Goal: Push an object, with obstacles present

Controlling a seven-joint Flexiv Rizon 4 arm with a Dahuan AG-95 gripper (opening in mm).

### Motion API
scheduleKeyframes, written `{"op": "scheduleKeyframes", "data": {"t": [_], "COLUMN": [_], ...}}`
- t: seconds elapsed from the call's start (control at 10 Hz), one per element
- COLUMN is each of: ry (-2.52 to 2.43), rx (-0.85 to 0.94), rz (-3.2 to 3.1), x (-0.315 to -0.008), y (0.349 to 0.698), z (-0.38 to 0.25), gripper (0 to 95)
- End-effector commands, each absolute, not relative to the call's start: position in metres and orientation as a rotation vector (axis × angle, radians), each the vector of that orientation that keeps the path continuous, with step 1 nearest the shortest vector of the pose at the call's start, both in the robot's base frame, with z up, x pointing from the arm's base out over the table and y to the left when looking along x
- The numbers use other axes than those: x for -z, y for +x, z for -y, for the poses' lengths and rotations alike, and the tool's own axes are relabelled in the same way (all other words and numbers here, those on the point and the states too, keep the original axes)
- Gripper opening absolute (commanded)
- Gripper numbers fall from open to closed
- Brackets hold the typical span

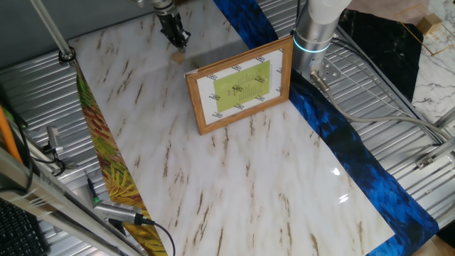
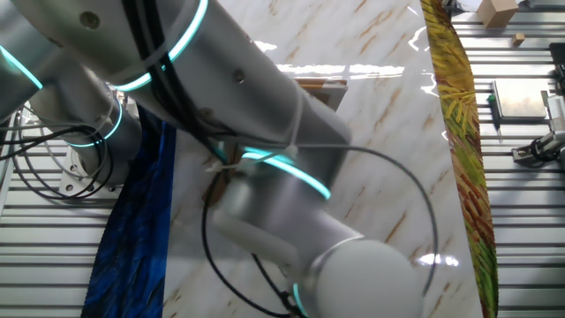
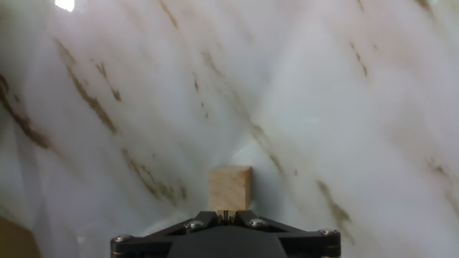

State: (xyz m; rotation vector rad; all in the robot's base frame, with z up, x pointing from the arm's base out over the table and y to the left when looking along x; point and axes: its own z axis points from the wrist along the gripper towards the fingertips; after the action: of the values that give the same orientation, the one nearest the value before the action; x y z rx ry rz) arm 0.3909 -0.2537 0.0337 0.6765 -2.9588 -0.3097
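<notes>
The object, a tiny light-tan block [image 3: 230,188], lies on the white marble table just ahead of my gripper [image 3: 226,213] in the hand view. It also shows in one fixed view [image 1: 179,56], right below the gripper [image 1: 178,44] at the far side of the table. The fingers are together, with only a thin slit between them, and their tips touch the block's near face. The obstacle, a brown wooden picture frame [image 1: 242,85] with a white mat and yellow-green sheet, lies to the right of the block. In the other fixed view the arm hides the block and most of the frame [image 2: 318,88].
A blue cloth strip [image 1: 341,135] runs along the table's right edge and a yellow-green leaf-patterned strip [image 1: 106,163] along its left edge. The arm's base [image 1: 313,32] stands behind the frame. Cables and metal slats surround the table.
</notes>
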Motion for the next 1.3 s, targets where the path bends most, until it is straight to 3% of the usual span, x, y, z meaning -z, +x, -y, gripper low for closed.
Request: {"op": "scheduleKeyframes", "data": {"t": [0.1,1.3], "ry": [0.703,0.775], "rx": [0.316,0.326], "rz": [2.955,2.95], "x": [-0.035,-0.036], "y": [0.403,0.448], "z": [0.248,0.219], "gripper": [0.0,0.0]}}
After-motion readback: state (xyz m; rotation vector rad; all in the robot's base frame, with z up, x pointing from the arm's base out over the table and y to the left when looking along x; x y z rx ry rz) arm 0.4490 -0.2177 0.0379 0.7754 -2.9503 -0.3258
